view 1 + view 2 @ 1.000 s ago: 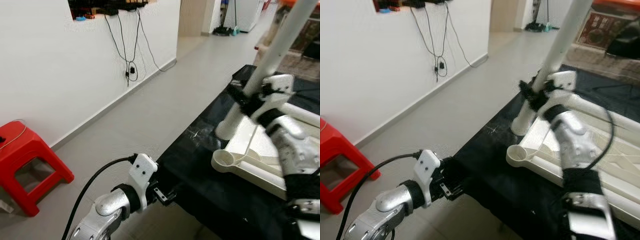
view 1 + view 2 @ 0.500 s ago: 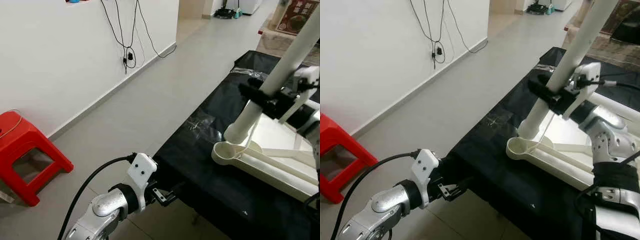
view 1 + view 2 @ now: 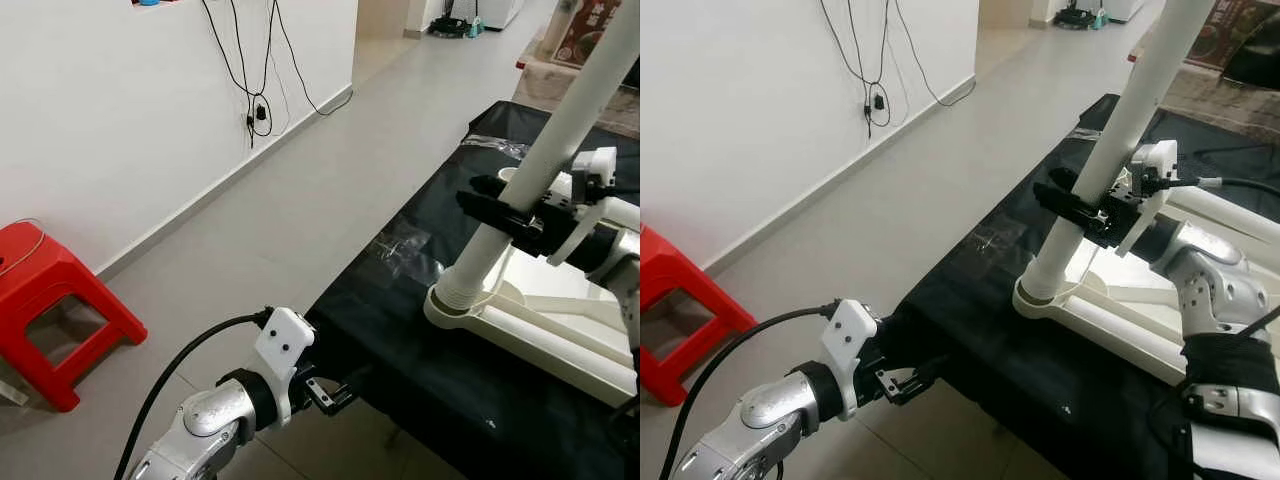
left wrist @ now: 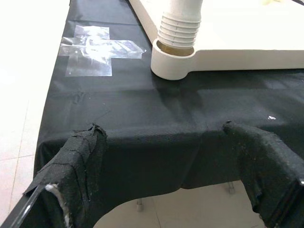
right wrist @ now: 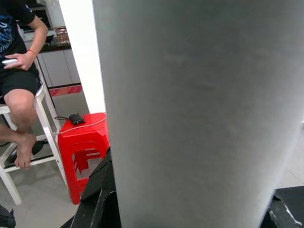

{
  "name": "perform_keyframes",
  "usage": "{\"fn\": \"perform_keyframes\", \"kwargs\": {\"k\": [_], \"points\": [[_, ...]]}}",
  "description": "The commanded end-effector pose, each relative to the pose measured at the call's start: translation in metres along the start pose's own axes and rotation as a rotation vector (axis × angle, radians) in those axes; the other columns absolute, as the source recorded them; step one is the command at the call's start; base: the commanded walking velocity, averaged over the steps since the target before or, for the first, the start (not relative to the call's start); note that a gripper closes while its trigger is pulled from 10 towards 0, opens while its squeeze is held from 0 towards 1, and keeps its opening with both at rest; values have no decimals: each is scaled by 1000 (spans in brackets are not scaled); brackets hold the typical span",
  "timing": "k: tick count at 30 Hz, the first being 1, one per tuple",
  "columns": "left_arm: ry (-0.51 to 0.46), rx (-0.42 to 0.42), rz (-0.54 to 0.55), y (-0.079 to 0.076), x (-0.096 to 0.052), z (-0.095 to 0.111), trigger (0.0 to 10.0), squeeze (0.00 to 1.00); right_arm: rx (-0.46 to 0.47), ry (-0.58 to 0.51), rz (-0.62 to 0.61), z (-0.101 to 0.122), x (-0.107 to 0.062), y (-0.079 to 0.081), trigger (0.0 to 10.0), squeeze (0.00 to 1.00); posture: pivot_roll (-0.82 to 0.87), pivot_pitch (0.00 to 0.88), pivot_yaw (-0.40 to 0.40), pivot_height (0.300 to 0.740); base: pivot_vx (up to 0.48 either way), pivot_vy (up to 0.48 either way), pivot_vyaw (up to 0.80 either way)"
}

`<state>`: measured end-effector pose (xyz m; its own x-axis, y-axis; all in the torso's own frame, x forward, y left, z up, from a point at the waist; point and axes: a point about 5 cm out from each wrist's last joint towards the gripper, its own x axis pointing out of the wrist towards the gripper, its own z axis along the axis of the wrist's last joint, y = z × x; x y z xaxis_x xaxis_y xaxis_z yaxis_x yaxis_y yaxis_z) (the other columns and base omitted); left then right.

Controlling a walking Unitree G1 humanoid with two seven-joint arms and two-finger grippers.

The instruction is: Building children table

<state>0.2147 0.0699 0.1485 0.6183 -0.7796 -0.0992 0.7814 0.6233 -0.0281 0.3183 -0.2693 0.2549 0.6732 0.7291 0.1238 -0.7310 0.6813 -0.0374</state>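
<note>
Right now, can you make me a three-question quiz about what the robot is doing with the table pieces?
1. Where is the bottom end of the white table leg?
A. In the tabletop's corner socket
B. On the floor
C. On the red stool

2. What colour is the cloth under the tabletop?
A. Red
B. Black
C. White

3. What is the right gripper doing?
A. Hanging idle
B. Open above the leg
C. Shut on the leg

Key: 1 A, the leg's ribbed end sits in the round socket. 2 B, black cloth covers the bench. 3 C, its black fingers clamp the leg.
</note>
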Motion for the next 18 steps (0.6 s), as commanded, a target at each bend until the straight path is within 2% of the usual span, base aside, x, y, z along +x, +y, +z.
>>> {"fn": "perform_keyframes", "kwargs": {"k": [1, 12, 18], "points": [[22, -3, -10, -3, -1, -3, 10000, 0, 23, 55, 39, -12, 1, 5, 10000, 0, 179, 133, -27, 740, 0, 0, 0], [23, -1, -12, -3, -1, -2, 10000, 0, 42, 90, 72, -19, 3, 10, 10000, 0, 177, 155, -28, 740, 0, 0, 0], [24, 0, -14, -5, 0, -1, 10000, 0, 15, 170, 69, -37, 9, 15, 10000, 0, 173, 162, -27, 740, 0, 0, 0]]}}
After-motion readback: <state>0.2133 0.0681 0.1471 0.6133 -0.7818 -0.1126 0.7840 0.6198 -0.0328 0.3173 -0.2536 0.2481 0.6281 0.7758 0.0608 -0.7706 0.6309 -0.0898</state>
